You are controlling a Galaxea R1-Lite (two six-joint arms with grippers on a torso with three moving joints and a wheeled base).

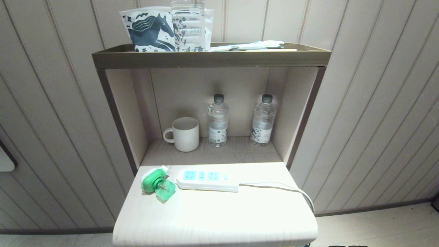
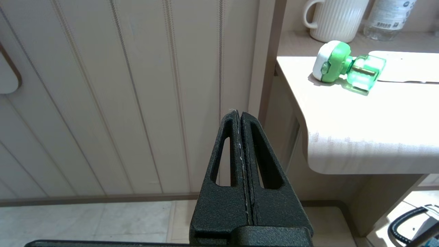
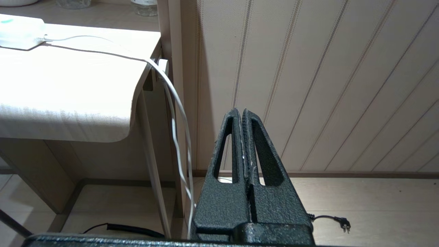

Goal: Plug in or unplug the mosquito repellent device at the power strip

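Note:
The mosquito repellent device, white and bright green with a translucent green bottle, lies on its side on the pale tabletop, just left of the power strip and not plugged into it. The strip's three light-blue socket faces are empty. Its white cord runs right and drops over the table edge. In the left wrist view the device lies up on the table, well away from my left gripper, which is shut and empty below the table's left edge. My right gripper is shut and empty beside the table's right side, near the hanging cord.
A ribbed white mug and two clear water bottles stand in the niche behind the strip. The upper shelf holds a horse-print bag and another bottle. Panelled wall flanks the table. A black plug lies on the floor.

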